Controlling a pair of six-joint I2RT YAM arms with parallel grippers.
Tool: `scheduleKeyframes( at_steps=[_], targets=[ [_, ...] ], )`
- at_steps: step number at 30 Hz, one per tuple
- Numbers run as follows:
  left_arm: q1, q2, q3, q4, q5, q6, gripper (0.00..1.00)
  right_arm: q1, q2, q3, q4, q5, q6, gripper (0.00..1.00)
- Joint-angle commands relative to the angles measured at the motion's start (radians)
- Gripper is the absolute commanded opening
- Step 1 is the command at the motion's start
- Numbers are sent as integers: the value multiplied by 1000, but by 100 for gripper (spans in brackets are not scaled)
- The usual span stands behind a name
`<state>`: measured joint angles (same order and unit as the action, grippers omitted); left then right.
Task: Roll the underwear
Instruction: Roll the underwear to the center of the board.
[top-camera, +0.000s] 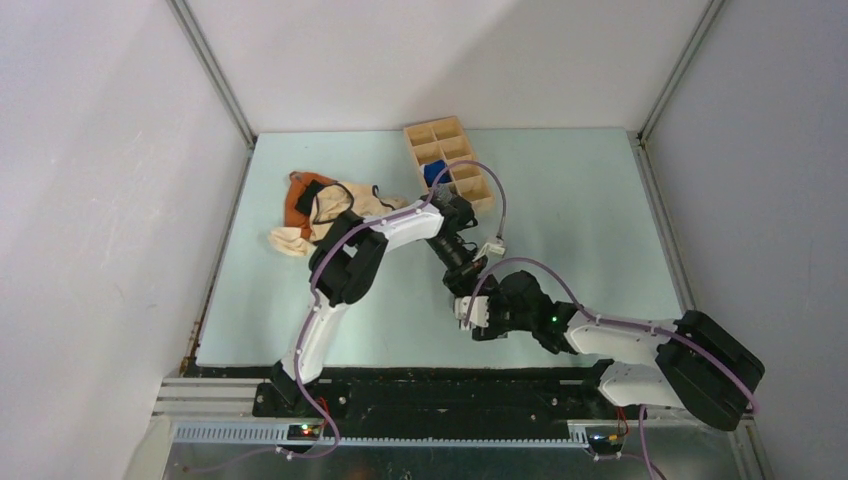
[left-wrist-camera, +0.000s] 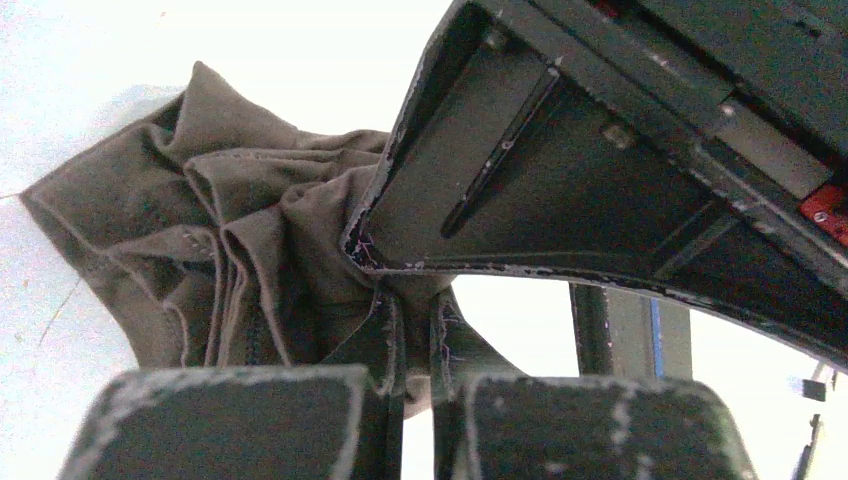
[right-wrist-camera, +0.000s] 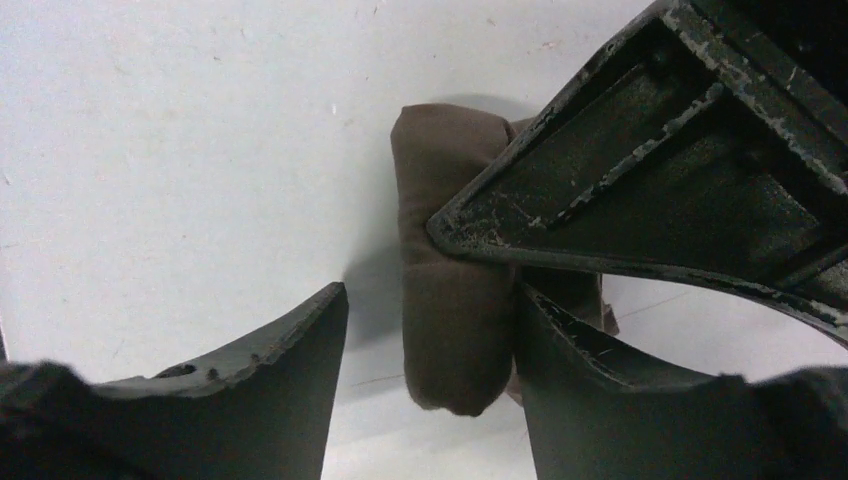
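- Spread at the bottom of the right wrist view, the right tool (right-wrist-camera: 428, 300) is set astride the underwear (right-wrist-camera: 450, 340): one finger is touching the fabric, the other is held apart.
- The underwear is seen as an olive-brown bundle lying on the surface (right-wrist-camera: 180, 130), its long axis running straight away from that camera, a rounded end nearest.
- Bunched folds are pinched by the left tool (left-wrist-camera: 412, 305), whose fingers are pressed together.
- From above, the bundle is hidden by both tools.
- A cream-and-orange garment (top-camera: 325, 210) and a wooden divided tray (top-camera: 450, 160) holding a blue roll (top-camera: 434, 172) are found close together.
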<state>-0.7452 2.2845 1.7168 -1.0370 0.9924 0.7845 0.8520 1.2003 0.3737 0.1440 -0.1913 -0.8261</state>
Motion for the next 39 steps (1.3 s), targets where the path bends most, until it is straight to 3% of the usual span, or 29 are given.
scheduleKeyframes(
  at_steps=[1, 8, 10, 11, 12, 13, 15, 17, 18, 20, 22, 25, 30, 35, 39],
  targets=[
    [5, 62, -8, -94, -38, -41, 0, 8, 55, 54, 41, -6, -33, 60],
    [75, 34, 1, -54, 33, -165, 0, 6, 200, 192, -83, -20, -57, 31],
    [87, 29, 4, -52, 35, -171, 0, 8, 234, 224, -126, -19, -73, 20],
    [94, 30, 5, -59, 38, -171, 0, 9, 241, 233, -136, -18, -72, 7],
    [99, 30, 4, -63, 41, -174, 2, 10, 251, 248, -138, -17, -69, 2],
    [114, 21, 0, -58, 49, -194, 11, 12, 255, 256, -138, -25, -53, 0],
    [152, -29, -47, 5, 76, -273, 22, 17, 267, 290, -138, -49, -3, 0],
    [200, -128, -152, 172, 68, -425, 30, 15, 287, 337, -155, -87, 92, 0],
    [217, -170, -248, 330, 45, -488, 32, 11, 301, 365, -179, -101, 124, 0],
    [267, -311, -380, 538, -76, -666, 39, -10, 317, 396, -208, -158, 220, 0],
    [303, -482, -479, 675, -179, -694, 45, -43, 332, 411, -227, -218, 311, 0],
    [321, -596, -554, 728, -264, -639, 45, -119, 368, 427, -257, -358, 480, 0],
    [322, -698, -662, 804, -489, -726, 44, -247, 437, 434, -265, -469, 687, 0],
    [263, -792, -763, 883, -552, -612, 44, -324, 518, 447, -286, -523, 783, 0],
    [143, -903, -881, 976, -603, -249, 46, -395, 577, 459, -287, -565, 867, 0]
  ],
)
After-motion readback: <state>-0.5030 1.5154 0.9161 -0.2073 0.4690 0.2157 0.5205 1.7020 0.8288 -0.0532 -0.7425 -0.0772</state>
